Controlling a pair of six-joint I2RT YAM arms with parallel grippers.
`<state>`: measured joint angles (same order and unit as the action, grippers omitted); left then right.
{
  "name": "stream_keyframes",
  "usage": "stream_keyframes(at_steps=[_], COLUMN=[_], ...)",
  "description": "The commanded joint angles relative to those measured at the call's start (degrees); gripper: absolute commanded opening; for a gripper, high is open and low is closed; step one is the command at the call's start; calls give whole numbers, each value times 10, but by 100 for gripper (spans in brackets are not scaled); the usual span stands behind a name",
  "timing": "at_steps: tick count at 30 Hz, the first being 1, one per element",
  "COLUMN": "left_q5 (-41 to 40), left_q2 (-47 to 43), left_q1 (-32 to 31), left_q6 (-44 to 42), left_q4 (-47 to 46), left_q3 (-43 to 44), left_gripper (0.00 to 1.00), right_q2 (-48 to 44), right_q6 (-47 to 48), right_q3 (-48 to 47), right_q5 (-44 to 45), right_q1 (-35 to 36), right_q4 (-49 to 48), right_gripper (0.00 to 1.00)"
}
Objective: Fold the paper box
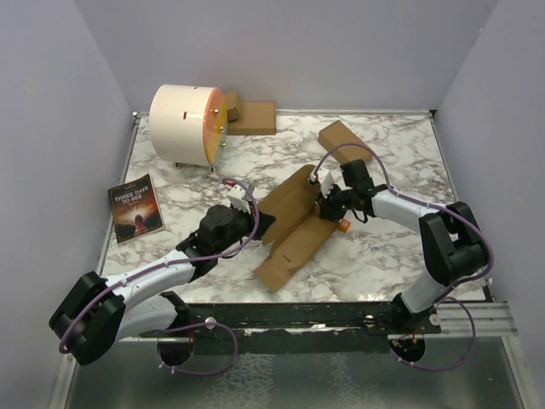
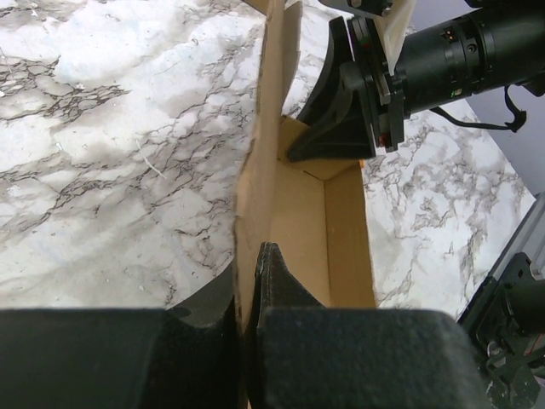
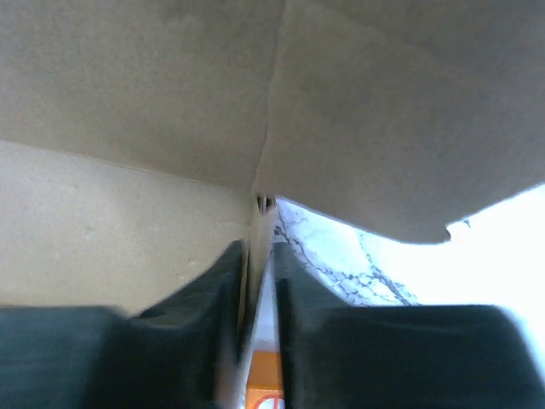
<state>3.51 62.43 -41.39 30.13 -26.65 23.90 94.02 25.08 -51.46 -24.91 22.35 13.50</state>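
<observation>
The paper box [image 1: 294,243] is plain brown cardboard, half formed into a long trough in the middle of the marble table [image 1: 383,247]. My left gripper [image 1: 260,223] is shut on the trough's left wall. In the left wrist view that wall [image 2: 266,128] stands upright between the fingers [image 2: 274,277], with the box floor [image 2: 298,221] to its right. My right gripper [image 1: 328,207] is at the box's far end. In the right wrist view its jaws stand slightly open around a thin upright cardboard edge [image 3: 255,234], with wide panels [image 3: 128,230] above and to the left.
A white drum with an orange face [image 1: 186,123] lies at the back left, a brown carton [image 1: 253,118] beside it. Another brown carton [image 1: 345,141] lies at the back right. A dark book [image 1: 134,207] lies by the left edge. A small orange piece [image 1: 342,225] sits under the right gripper.
</observation>
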Motion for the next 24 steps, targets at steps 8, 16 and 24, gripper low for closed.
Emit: stream_keyframes(at_steps=[8, 16, 24], left_q5=[-33, -19, 3], left_q2=[3, 17, 23], left_q1=[0, 0, 0], left_q6=[-27, -39, -86], left_q4=[3, 3, 7], left_q3=[28, 39, 49], left_gripper=[0, 0, 0], right_q2=[-38, -17, -49], right_q6=[41, 21, 19], right_q3=[14, 3, 6], right_q5=[18, 22, -25], right_q1=[0, 1, -4], right_q4=[35, 28, 39], right_gripper=[33, 4, 50])
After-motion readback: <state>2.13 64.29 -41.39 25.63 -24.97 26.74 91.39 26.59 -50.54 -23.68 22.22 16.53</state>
